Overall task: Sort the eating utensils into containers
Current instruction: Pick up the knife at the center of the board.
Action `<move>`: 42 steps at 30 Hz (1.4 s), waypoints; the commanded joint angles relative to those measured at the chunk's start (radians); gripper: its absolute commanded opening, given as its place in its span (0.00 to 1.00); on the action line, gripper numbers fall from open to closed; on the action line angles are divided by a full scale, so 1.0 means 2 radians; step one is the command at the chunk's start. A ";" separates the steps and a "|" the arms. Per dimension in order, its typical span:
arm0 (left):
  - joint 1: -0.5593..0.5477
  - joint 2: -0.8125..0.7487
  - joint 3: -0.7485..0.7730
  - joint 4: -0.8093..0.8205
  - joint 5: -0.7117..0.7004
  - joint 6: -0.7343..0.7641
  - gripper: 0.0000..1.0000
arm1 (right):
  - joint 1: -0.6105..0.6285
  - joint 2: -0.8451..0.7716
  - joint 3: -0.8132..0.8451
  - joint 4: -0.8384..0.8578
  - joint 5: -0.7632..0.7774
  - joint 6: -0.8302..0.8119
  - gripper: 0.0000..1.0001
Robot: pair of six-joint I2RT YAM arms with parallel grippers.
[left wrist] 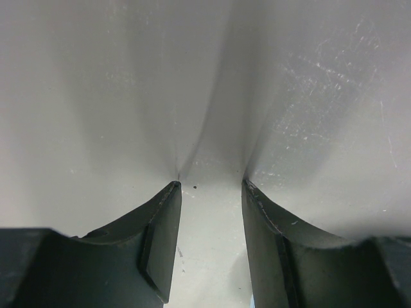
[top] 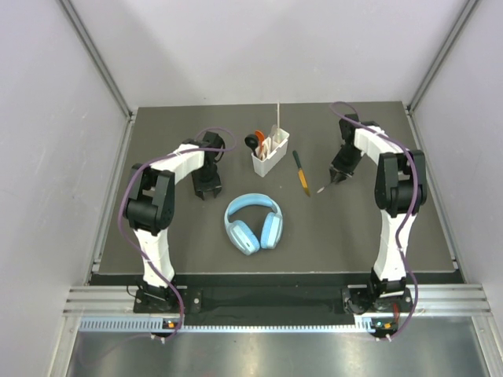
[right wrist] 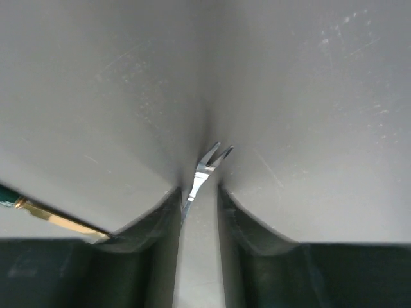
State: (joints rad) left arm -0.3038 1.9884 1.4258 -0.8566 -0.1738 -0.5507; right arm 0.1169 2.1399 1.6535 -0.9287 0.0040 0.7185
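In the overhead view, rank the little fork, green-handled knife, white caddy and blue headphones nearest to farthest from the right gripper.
1. little fork: between the jaws of the right gripper.
2. green-handled knife: just left.
3. white caddy, farther left and back.
4. blue headphones, left and nearer the bases.

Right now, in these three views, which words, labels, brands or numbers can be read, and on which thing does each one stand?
No text can be read in any view.
The headphones, the white caddy, the knife and the small fork show no print or sign.
Any marking on the left arm or the right arm is too small to tell.
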 commanded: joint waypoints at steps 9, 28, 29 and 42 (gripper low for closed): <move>-0.001 0.021 -0.003 0.006 -0.002 -0.002 0.48 | -0.002 0.032 -0.016 -0.012 0.020 -0.011 0.07; -0.001 0.010 -0.022 0.016 0.000 -0.012 0.48 | 0.004 0.030 -0.002 -0.020 0.019 -0.074 0.00; -0.001 0.011 -0.023 0.016 0.000 -0.012 0.48 | 0.005 0.013 -0.001 -0.018 0.019 -0.084 0.00; -0.001 0.024 0.000 0.009 0.003 -0.005 0.48 | 0.064 -0.041 0.112 -0.017 0.000 -0.184 0.00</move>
State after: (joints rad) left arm -0.3038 1.9881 1.4235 -0.8539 -0.1726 -0.5549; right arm 0.1993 2.1292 1.7531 -0.9718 0.0154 0.4301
